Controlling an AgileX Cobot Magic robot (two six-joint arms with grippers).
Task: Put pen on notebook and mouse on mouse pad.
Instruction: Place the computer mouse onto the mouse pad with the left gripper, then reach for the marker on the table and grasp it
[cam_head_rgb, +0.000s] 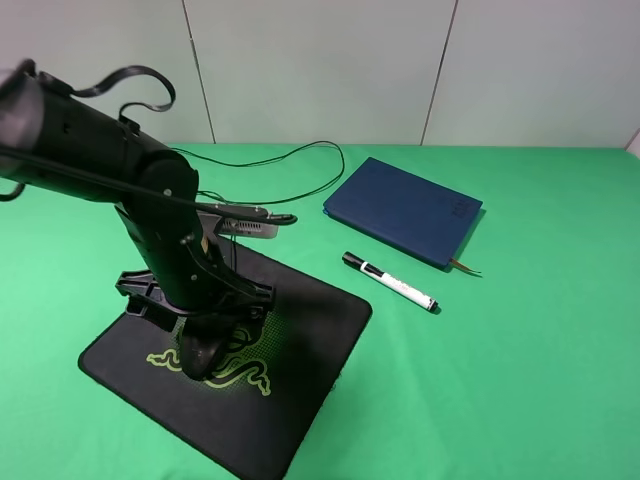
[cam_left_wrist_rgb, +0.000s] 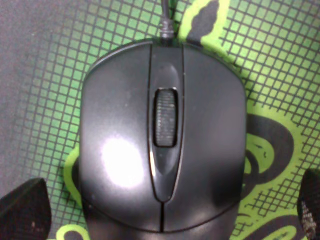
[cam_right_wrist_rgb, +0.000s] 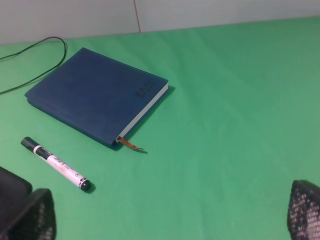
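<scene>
The black mouse (cam_head_rgb: 207, 357) (cam_left_wrist_rgb: 165, 145) lies on the black mouse pad (cam_head_rgb: 300, 400) (cam_left_wrist_rgb: 45, 60), over its green snake logo. My left gripper (cam_head_rgb: 205, 335) (cam_left_wrist_rgb: 165, 212) hangs straight above it, open, with one fingertip (cam_left_wrist_rgb: 22, 212) out past each side of the mouse and not touching it. The white pen (cam_head_rgb: 390, 281) (cam_right_wrist_rgb: 55, 163) with its black cap lies on the green cloth just in front of the navy notebook (cam_head_rgb: 400, 210) (cam_right_wrist_rgb: 95, 95), apart from it. In the right wrist view my right gripper (cam_right_wrist_rgb: 167, 215) is open and holds nothing, well away from the pen.
The mouse's thin black cable (cam_head_rgb: 300, 150) (cam_right_wrist_rgb: 45, 42) loops across the cloth behind the pad, toward the white wall panels. The notebook's ribbon tail (cam_right_wrist_rgb: 132, 145) sticks out at its near corner. Bare green cloth (cam_head_rgb: 540, 350) lies right of the pen.
</scene>
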